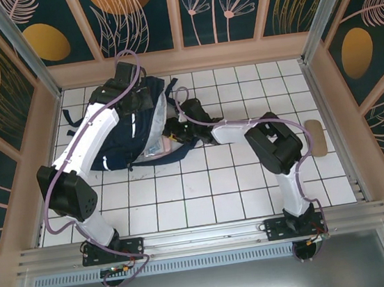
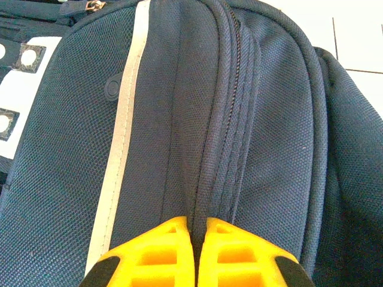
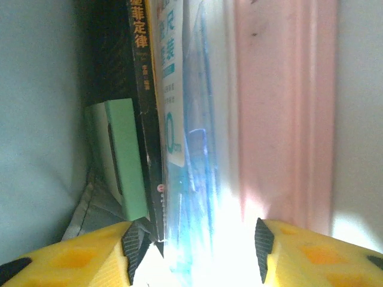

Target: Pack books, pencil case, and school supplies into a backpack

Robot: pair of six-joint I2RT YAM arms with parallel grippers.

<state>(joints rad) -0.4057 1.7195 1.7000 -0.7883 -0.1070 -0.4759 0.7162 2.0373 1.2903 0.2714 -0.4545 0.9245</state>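
backpack seam pinched, right end effector parted

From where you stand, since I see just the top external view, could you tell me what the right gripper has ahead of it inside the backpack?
Observer: The right gripper is open; just ahead of it a clear packet lies against the pink pencil case.
Operator: Thanks. Are any books inside?
Observer: A dark book lies on the packet's other side, with a pale green book beyond it.
Operator: And the left gripper?
Observer: The left gripper is shut on a fold of the backpack beside the zip.
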